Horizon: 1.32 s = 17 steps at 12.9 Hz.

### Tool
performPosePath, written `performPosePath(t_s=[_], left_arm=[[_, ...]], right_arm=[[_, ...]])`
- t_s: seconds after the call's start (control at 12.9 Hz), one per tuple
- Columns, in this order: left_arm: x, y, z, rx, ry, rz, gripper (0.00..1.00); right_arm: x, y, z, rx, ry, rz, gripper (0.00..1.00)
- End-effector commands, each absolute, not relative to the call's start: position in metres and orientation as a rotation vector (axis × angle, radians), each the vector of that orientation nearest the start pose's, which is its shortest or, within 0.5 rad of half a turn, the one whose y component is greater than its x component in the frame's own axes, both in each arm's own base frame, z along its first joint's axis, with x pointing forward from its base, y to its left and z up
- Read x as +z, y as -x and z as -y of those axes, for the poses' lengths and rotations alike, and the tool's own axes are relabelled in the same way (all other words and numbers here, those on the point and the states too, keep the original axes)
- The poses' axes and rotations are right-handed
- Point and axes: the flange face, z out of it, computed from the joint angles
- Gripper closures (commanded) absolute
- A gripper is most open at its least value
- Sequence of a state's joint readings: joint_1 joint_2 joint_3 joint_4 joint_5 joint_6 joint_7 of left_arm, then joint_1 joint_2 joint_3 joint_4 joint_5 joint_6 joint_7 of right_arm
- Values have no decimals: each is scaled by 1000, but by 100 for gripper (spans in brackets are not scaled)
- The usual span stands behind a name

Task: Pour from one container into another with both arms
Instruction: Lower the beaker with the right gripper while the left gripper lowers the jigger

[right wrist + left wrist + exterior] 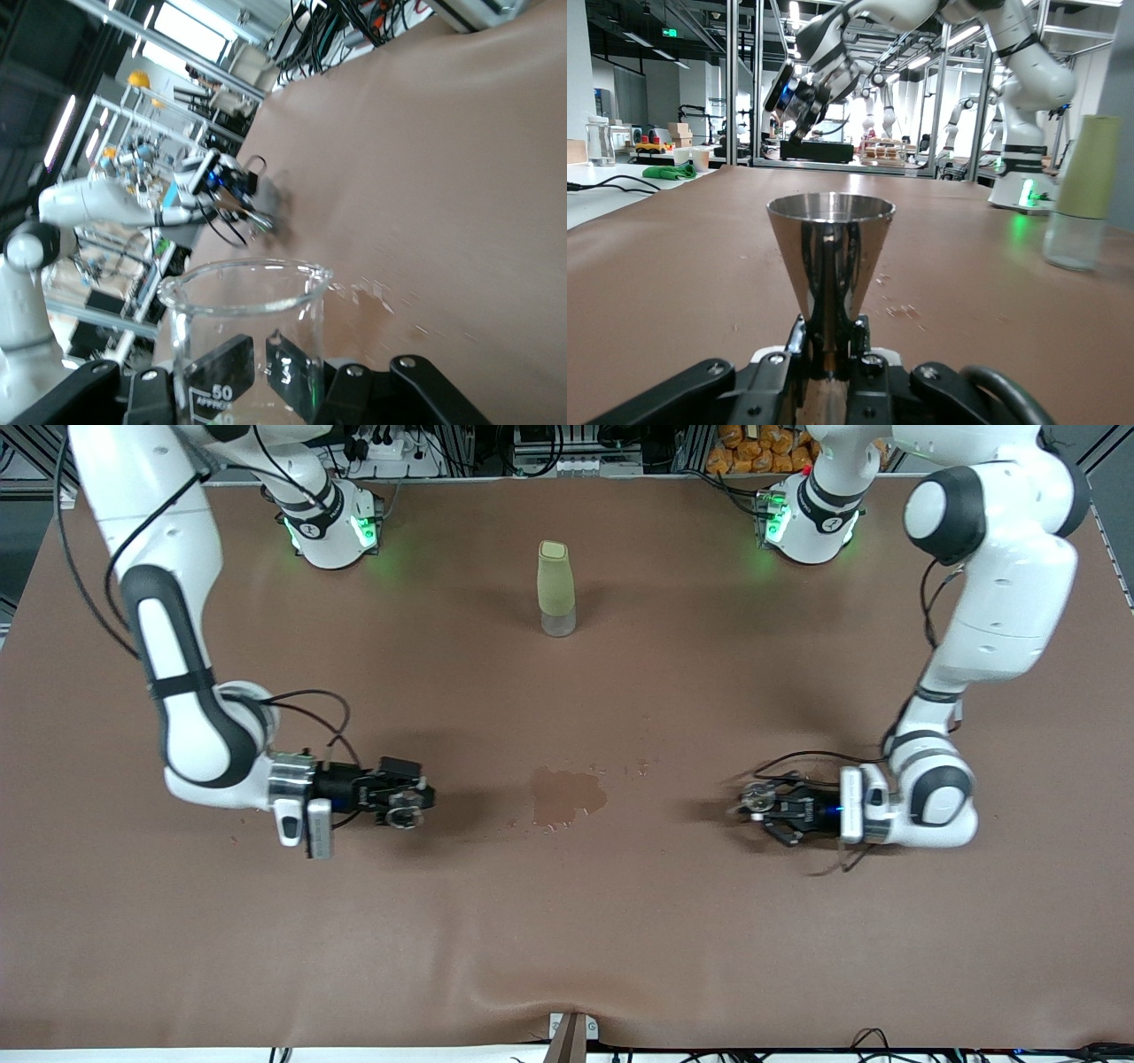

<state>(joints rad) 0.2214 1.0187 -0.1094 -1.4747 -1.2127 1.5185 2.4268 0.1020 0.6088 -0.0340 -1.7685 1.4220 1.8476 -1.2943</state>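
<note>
Two cups sit well apart: right gripper (406,808) clamps the glass cup (405,812) at nine o'clock of the wet patch (567,797), left gripper (764,804) clamps the metal cup (756,798) at three.

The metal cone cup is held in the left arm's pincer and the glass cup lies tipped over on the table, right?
Not quite. The right wrist view shows the glass cup tilted well over in the right pincer. The metal cone cup is in the left pincer.
</note>
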Motion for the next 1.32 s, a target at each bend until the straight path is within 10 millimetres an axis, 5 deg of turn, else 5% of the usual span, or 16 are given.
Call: performPosePath(t_s=[0.0, 0.23, 0.54, 0.78, 1.01, 1.09, 1.17, 1.24], left_arm=[[94, -627, -20, 958, -1172, 1279, 100], [88, -612, -67, 896, -1207, 1306, 100], [84, -600, -95, 848, -1212, 1321, 100], [85, -595, -107, 841, -1212, 1319, 100], [84, -595, -106, 842, -1208, 1326, 98], [82, -594, -106, 843, -1206, 1325, 87], [80, -594, -106, 845, -1205, 1324, 16], [78, -594, -106, 839, -1207, 1318, 0]], right_arm=[[226, -651, -82, -445, 1835, 686, 100], [210, -648, -24, -511, 1813, 841, 100], [185, -655, 46, -625, 1800, 1035, 100], [147, -662, 79, -691, 1685, 1102, 100], [139, -665, 113, -776, 1659, 1232, 100], [135, -662, 123, -785, 1661, 1242, 100], [128, -658, 134, -795, 1664, 1247, 100], [122, -656, 141, -817, 1658, 1271, 100]])
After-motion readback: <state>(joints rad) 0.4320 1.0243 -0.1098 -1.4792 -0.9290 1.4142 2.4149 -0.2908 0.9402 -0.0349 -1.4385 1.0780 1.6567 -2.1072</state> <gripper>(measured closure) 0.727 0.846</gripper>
